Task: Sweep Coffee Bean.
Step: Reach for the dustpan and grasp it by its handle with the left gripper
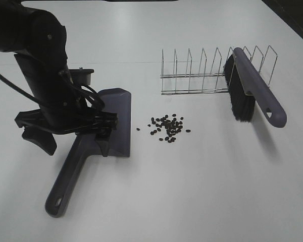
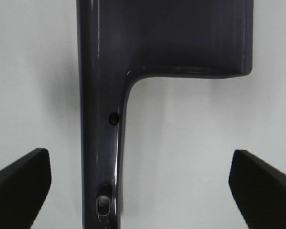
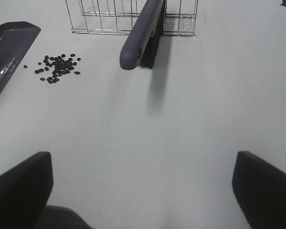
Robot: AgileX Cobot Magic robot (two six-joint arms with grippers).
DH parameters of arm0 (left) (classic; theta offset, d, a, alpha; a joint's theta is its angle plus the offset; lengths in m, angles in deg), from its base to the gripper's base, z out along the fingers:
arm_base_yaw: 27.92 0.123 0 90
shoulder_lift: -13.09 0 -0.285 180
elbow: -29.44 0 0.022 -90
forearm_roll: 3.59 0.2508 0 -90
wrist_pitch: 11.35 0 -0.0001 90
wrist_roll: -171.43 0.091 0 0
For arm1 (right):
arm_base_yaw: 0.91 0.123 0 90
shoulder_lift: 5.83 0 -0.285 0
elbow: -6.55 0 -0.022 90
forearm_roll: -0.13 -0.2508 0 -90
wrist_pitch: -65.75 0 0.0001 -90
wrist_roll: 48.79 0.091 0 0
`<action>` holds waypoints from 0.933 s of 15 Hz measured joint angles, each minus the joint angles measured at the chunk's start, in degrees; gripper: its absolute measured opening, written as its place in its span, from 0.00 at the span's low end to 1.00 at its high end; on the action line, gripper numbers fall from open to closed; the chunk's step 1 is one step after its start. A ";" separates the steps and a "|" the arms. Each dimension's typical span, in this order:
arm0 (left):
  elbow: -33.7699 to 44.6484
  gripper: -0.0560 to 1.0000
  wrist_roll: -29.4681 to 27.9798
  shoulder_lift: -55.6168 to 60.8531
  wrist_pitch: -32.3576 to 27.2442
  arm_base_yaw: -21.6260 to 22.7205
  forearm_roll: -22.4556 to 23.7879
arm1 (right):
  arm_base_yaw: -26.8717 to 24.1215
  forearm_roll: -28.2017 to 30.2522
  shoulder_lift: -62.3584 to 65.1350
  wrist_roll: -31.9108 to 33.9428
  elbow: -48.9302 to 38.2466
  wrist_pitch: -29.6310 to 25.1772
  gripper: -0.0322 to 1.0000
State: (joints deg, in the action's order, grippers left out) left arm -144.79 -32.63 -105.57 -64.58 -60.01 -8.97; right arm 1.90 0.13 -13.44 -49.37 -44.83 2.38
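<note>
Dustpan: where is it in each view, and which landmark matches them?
Exterior high: dustpan left of centre, left of the coffee beans.
Left wrist: its handle fills the middle, close up.
Right wrist: dustpan far off, beside the beans.
Landmark: the coffee beans, though absent from left wrist.

We see the coffee beans (image 1: 167, 127) as a loose cluster of tiny, dark brown-black ovals. They lie scattered in a single layer near the dustpan (image 1: 120, 108), apart from its long edge and not touching it. One stray bean sits alone between the cluster and the dustpan.
</note>
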 joint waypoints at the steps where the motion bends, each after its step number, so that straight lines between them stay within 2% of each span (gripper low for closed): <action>1: -0.06 0.92 0.17 -0.63 -0.92 0.00 0.00 | 0.00 0.00 0.00 0.00 0.00 0.00 0.94; 3: -0.06 0.92 0.92 -0.86 -3.04 0.69 0.11 | 0.00 0.00 0.00 0.00 0.00 0.00 0.94; 6: 0.17 0.92 1.32 -0.86 -4.01 4.64 0.92 | 0.00 0.00 0.00 0.00 0.00 0.00 0.94; 9: 1.20 0.92 2.69 -2.12 -0.34 5.10 -0.40 | 0.00 0.00 0.00 0.00 0.00 0.00 0.94; 14: 1.20 0.92 3.95 -7.62 0.11 4.64 -1.09 | 0.00 0.00 0.00 0.00 0.00 0.00 0.94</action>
State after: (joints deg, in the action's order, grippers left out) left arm -143.59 -28.68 -113.19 -64.46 -55.37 -10.06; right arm 1.90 0.13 -13.44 -49.37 -44.83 2.38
